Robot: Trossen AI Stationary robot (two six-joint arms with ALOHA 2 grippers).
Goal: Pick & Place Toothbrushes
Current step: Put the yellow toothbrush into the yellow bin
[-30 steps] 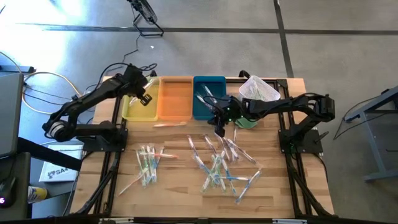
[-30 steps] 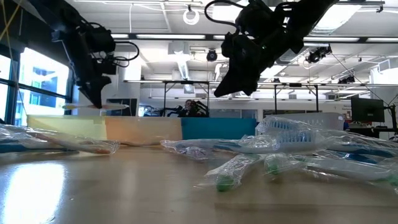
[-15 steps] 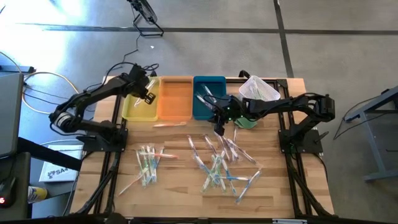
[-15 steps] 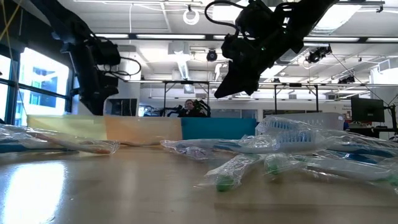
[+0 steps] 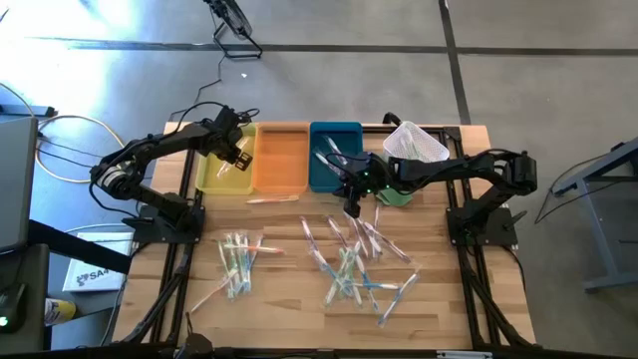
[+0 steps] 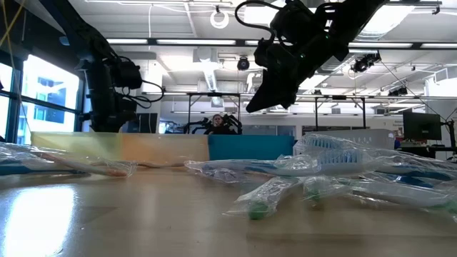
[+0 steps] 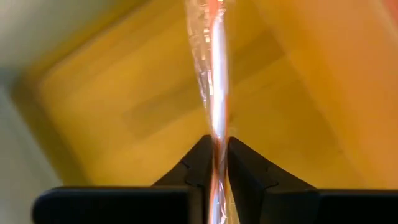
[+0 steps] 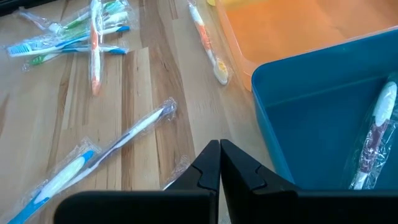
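My left gripper (image 5: 231, 160) is down in the yellow tray (image 5: 221, 178), shut on a wrapped toothbrush (image 7: 211, 68) with a pink-orange handle. The tray's wall hides its fingertips in the low view. My right gripper (image 5: 351, 207) hangs shut above the table, just near of the blue tray (image 5: 335, 150), touching nothing. A wrapped toothbrush (image 8: 375, 134) lies in the blue tray. Two piles of toothbrushes (image 5: 237, 261) (image 5: 354, 264) lie flat on the table's near half. One more toothbrush (image 5: 271, 199) lies in front of the orange tray (image 5: 281, 160). My left gripper pinches the wrapped toothbrush's handle (image 7: 215, 134) between its two fingers, which come steeply from above and lie across it. The brush runs on past the fingertips (image 7: 202, 152) over the tray's yellow floor (image 7: 112, 93). Whether it rests on that floor, I cannot tell.
A white mesh basket (image 5: 414, 145) stands at the far right, with a green thing (image 5: 394, 196) in front of it. The three trays sit side by side along the far edge. Bare wood lies between the two piles and the trays.
My left gripper has sunk into the yellow tray with the toothbrush and rolled its wrist. In the low view the brush showed level above the tray's wall; it is now hidden behind the wall.
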